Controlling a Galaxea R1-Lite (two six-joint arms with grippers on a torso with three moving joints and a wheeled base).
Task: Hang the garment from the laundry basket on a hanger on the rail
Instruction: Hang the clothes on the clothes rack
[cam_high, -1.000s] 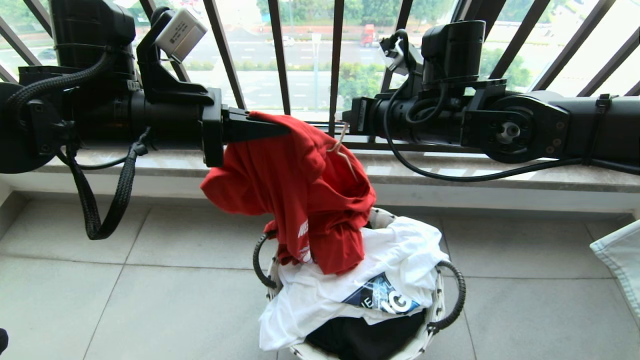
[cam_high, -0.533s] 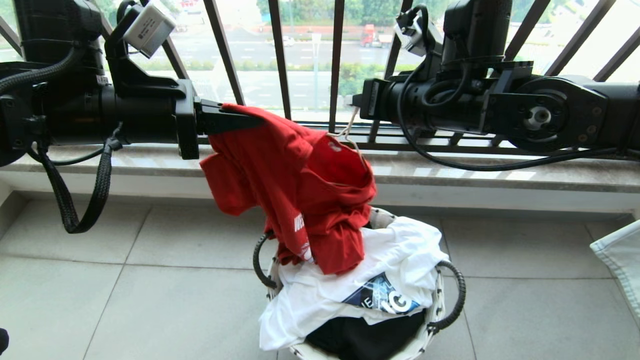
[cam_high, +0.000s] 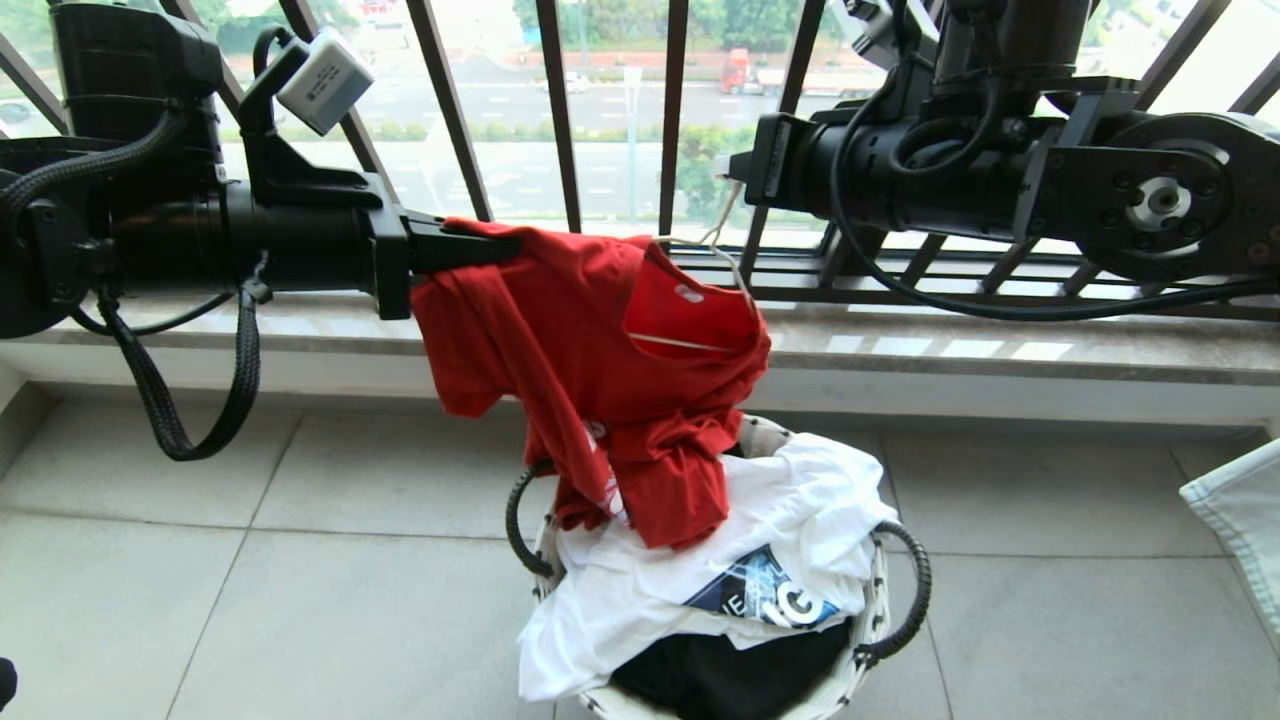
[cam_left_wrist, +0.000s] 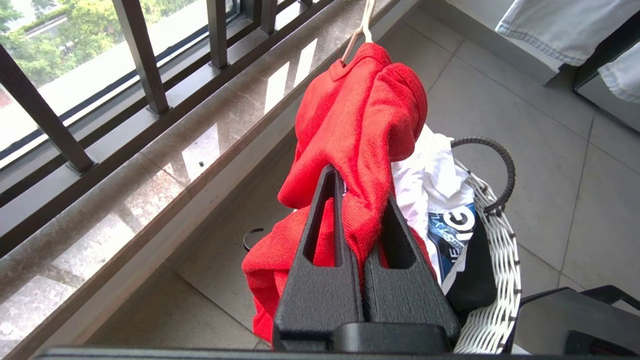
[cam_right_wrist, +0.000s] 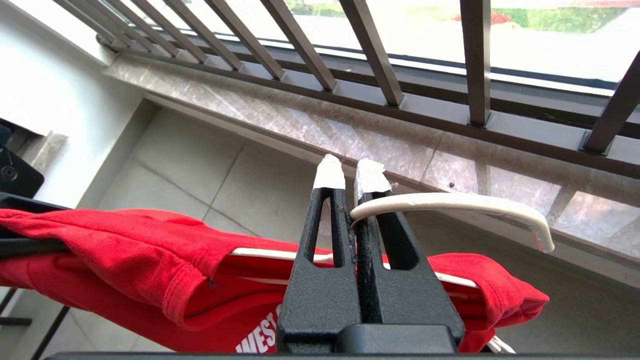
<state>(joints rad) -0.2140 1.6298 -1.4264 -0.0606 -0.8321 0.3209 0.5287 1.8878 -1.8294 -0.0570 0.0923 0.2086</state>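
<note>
Gripping: left gripper is clamped on a fold of the red shirt, holding one shoulder up above the basket.
Right gripper: closed on the hanger at the base of its curved hook.
Hanger frame: threaded inside the shirt's neck opening; a cream wire shows across the collar.
Shirt: stretched between the two grippers in front of the railing, its lower part bunched and resting on the white shirt in the basket.
Basket: on the tiled floor below the ledge, holding the white shirt and a black shirt.
</note>
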